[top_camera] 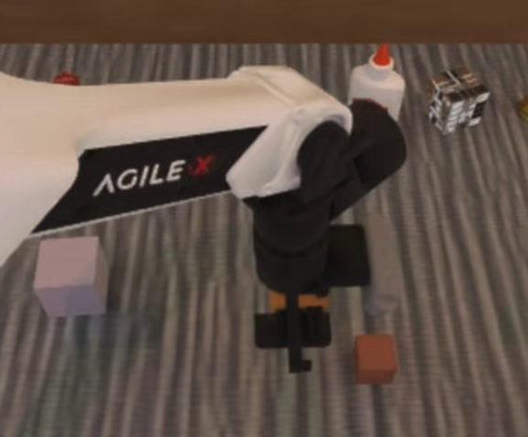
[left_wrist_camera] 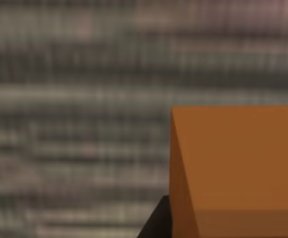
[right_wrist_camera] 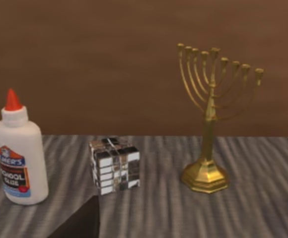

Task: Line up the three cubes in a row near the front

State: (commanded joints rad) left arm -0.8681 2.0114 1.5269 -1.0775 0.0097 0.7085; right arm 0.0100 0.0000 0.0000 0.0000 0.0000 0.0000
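Grey striped cloth is covering the counter, with a dark brown wall running behind its far edge.

At the left, the lilac cube is sitting alone near the front, well apart from the others. Above it, the white left arm is reaching across from the left side toward the middle, its black wrist hanging over the centre front. The left gripper is pointing down there and is closed on the orange cube, whose edges are peeking out on either side of the black fingers; in the left wrist view the same orange cube is filling the lower corner, close against the camera, with striped cloth behind it. Whether the cube is resting on the cloth or held just above it cannot be told.

Just beside it to the right, the brown cube is sitting near the front, apart from the gripper.

Farther back, a glue bottle is standing upright beyond the wrist, a patterned puzzle cube is lying to its right, and a brass menorah is standing at the far right edge.

Only one finger of the right arm's gripper is showing, at the bottom left of the right wrist view, so its state cannot be told.
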